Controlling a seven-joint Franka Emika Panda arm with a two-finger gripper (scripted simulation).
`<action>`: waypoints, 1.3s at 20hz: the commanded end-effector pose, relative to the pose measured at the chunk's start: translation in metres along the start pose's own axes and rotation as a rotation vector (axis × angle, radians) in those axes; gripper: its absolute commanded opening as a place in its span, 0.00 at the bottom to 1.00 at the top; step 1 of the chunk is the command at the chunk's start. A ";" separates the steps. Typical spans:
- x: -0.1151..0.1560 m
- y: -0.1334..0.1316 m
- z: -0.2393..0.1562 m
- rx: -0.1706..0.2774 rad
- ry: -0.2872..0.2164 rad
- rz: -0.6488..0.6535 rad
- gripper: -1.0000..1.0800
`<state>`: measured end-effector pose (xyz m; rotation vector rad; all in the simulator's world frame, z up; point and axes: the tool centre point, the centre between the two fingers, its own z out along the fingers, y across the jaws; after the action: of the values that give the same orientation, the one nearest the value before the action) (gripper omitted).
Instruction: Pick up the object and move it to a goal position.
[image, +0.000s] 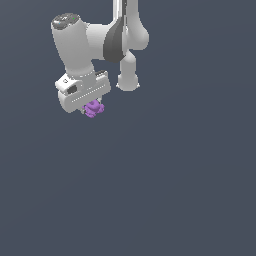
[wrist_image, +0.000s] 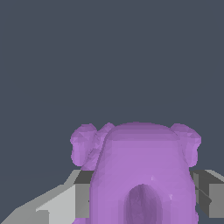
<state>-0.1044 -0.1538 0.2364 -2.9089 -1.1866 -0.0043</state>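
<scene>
Exterior view hides most of the grip: the fingers are buried behind the white hand body, and only part of the purple lumpy object (image: 93, 108) pokes out underneath. Wrist view fills in the rest, though its lower edge cuts off the object (wrist_image: 142, 175). The gripper (wrist_image: 142, 194) is clamped on it, one grey finger (wrist_image: 83, 197) pressed against each side, lobes and domed top sticking out past the fingertips.

The arm (image: 82, 42) is smooth, glossy white with rounded cylindrical links, a dark grey band at one joint and a grey speckled cap. The boxy white end effector (image: 91, 107) carries flat pale-grey fingers (wrist_image: 61, 203) with darker inner faces.
</scene>
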 end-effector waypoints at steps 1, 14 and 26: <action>-0.008 0.001 -0.027 0.001 0.000 0.000 0.00; -0.044 0.011 -0.161 0.001 0.000 0.000 0.00; -0.064 0.020 -0.241 0.001 -0.002 0.001 0.00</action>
<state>-0.1363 -0.2118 0.4703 -2.9098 -1.1855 -0.0019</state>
